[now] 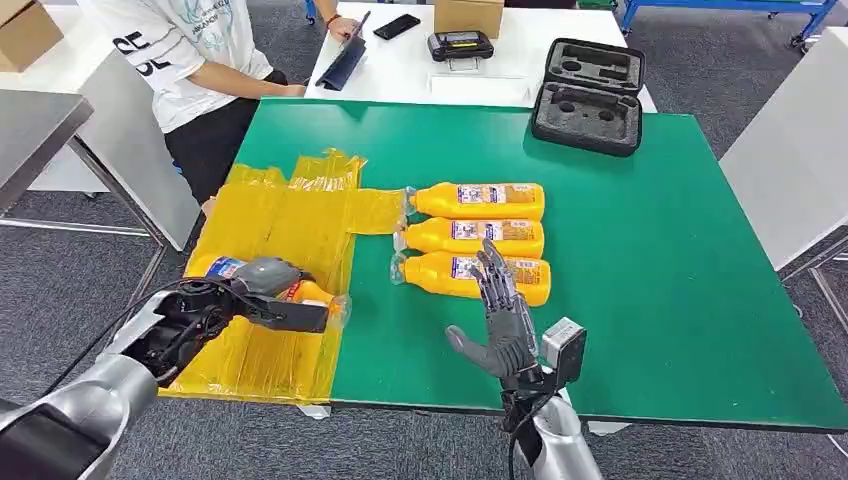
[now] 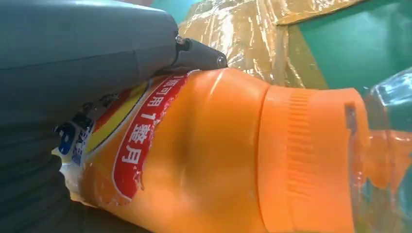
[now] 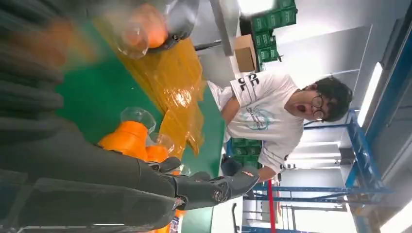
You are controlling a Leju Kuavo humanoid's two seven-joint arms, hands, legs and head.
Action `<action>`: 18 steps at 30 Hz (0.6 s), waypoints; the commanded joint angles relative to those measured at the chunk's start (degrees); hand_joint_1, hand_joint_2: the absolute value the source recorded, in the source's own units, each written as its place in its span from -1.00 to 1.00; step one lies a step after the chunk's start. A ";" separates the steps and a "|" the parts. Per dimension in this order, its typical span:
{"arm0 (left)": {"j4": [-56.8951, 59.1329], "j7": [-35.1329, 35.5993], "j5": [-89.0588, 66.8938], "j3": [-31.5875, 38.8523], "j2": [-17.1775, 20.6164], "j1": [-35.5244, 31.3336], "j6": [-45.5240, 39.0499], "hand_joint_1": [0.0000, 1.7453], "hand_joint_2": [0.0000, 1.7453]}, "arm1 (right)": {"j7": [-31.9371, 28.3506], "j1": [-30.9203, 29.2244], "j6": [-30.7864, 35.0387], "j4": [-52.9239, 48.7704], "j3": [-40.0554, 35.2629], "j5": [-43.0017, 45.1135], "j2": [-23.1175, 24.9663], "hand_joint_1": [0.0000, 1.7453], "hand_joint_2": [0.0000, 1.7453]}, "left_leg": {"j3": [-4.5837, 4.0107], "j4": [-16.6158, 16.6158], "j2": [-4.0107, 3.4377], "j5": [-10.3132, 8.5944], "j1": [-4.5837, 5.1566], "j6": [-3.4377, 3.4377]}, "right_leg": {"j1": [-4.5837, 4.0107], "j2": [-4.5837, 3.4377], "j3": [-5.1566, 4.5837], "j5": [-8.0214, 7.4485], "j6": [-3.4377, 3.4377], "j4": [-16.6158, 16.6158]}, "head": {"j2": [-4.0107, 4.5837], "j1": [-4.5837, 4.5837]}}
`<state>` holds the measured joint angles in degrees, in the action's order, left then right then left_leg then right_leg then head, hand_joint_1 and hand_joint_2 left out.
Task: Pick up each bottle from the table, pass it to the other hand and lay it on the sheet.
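My left hand (image 1: 262, 292) grips an orange bottle (image 1: 312, 292) over the near part of the yellow sheet (image 1: 285, 235); up close the bottle (image 2: 218, 155) shows its orange cap and a red label under my thumb. Three more orange bottles lie side by side on the green table (image 1: 650, 260): a far one (image 1: 480, 200), a middle one (image 1: 475, 236) and a near one (image 1: 470, 274). My right hand (image 1: 500, 325) is held up with spread fingers just in front of the near bottle, holding nothing. The bottles' caps (image 3: 128, 138) appear past my right fingers (image 3: 209, 187).
A person in a white shirt (image 1: 185, 50) sits at the table's far left corner. An open black foam case (image 1: 588, 95) lies at the far edge. Behind it a white table carries a phone (image 1: 397, 26), a device (image 1: 460, 45) and a cardboard box (image 1: 468, 15).
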<state>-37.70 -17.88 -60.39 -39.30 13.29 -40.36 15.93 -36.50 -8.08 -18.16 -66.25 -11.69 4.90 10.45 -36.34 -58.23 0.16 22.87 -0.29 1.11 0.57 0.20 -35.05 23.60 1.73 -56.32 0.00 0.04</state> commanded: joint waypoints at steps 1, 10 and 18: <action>6.98 -0.16 0.79 -3.62 0.66 -2.71 0.45 0.98 1.00 | -0.14 -1.47 0.55 3.30 -1.43 0.15 -1.59 -1.00 1.00 | 0.11 0.02 -0.09 0.07 -0.02 -0.05 | -0.02 -0.08 0.09 0.02 -0.04 0.04 | 0.00 0.02; 7.25 0.15 1.02 -3.54 0.35 -2.84 0.50 0.96 1.00 | -0.08 -1.69 0.70 3.36 -1.43 0.16 -1.54 -1.00 1.00 | 0.12 0.03 -0.09 0.09 -0.03 -0.06 | -0.03 -0.09 0.08 0.03 -0.05 0.05 | 0.00 0.02; 9.27 0.26 2.10 -4.31 -0.74 -2.60 -0.05 -0.38 1.00 | -0.17 -2.43 1.78 4.64 -1.87 0.24 -1.80 -1.00 1.00 | 0.17 0.07 -0.09 0.09 -0.01 -0.06 | -0.01 -0.08 0.12 0.03 -0.05 0.07 | 0.00 0.02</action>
<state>-34.16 -17.77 -58.77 -40.70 13.44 -42.20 15.93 -36.50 -8.23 -17.03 -65.68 -12.09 4.92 9.99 -36.37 -58.23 0.15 22.91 -0.29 1.08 0.57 0.20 -35.11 23.60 1.72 -56.32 0.00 0.07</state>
